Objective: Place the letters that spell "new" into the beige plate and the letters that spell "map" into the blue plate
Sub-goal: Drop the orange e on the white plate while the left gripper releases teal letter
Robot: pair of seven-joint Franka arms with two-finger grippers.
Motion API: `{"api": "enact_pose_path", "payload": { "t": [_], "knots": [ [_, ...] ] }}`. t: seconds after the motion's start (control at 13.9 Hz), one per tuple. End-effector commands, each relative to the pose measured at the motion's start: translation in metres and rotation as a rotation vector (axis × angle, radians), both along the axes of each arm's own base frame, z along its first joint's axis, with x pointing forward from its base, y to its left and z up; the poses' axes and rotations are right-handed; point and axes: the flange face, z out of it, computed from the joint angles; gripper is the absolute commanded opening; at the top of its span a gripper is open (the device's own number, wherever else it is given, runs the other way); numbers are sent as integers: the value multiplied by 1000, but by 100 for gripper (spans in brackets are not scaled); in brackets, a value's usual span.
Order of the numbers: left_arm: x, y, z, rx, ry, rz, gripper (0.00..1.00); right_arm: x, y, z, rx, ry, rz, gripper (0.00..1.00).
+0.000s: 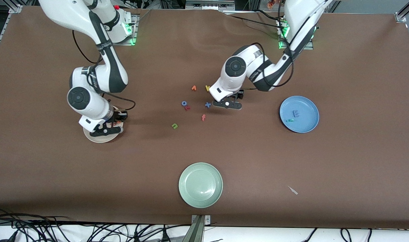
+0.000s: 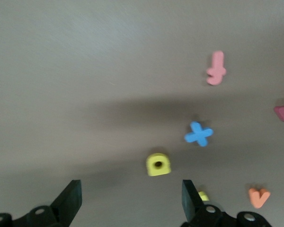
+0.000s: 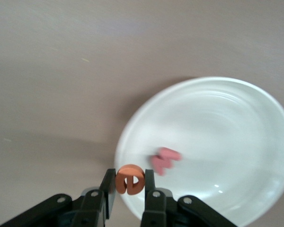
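1. Right claw (image 3: 130, 196) is clamped on the orange "e" (image 3: 129, 178), hanging over the rim of the beige plate (image 3: 255, 109) at the right arm's end of the counter (image 1: 342, 174). The pinkish-red "w" (image 3: 164, 160) already lies inside that plate.
2. Step in hand, by my reading: drop the "e". It sits right at the rim, so carry it inward toward the plate's middle and go low before letting go; released here, the foam could tip out onto the counter.
3. Left claw (image 2: 131, 198) hangs wide open and empty over the loose letters mid-counter, the yellow round-bowled letter (image 2: 158, 164) just ahead of its gap.
4. For that pick, centre the gap on the letter, descend straight, and keep clear of the blue "x" (image 2: 198, 134) close beside it.
5. Blue plate (image 1: 299, 114), at about 3 o'clock from the cluster, holds the blue "E" (image 1: 295, 114) and a teal letter (image 1: 289, 120).
6. Green "n" (image 1: 174, 126) lies at the cluster's 7 o'clock edge, still on the counter; it is left for the beige plate.
7. Pale green plate (image 1: 200, 184) sits at 6 o'clock, nearest the front camera.
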Motion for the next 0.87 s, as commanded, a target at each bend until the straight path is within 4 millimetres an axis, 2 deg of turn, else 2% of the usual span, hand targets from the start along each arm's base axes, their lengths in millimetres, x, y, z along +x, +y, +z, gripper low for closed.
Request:
{"api": "enact_pose_path", "payload": {
  "t": [0.0, 0.07, 0.14, 0.29, 0.36, 0.5, 0.58, 0.65, 0.72, 0.79],
  "knots": [
    [-3, -12, -28, 19, -12, 10, 90, -2, -29, -5, -4, 15, 11, 19],
    [-11, -16, -40, 36, -4, 19, 89, -1, -35, -6, -4, 18, -3, 56],
    [-16, -22, -45, 34, -17, 12, 83, 1, -35, -4, -2, 16, -8, 100],
    [-20, -25, -49, 31, -19, 9, 79, 10, -25, 9, 6, 2, -13, 100],
    [-19, -26, -49, 29, -22, 9, 72, 13, -19, 17, 13, 16, -39, 100],
    [-19, -26, -49, 29, -22, 11, 65, 22, 8, 34, 68, 34, -85, 100],
    [-20, -26, -49, 30, -21, 8, 47, 26, 22, 35, 79, 31, -106, 100],
    [-20, -26, -49, 31, -21, 10, 17, 28, 40, 33, 83, 28, -121, 100],
    [-20, -26, -48, 31, -22, 13, 6, 29, 57, 33, 87, 23, -146, 100],
    [-19, -25, -48, 32, -22, 13, 0, 29, 77, 31, 91, 16, -175, 100]
  ]
}}
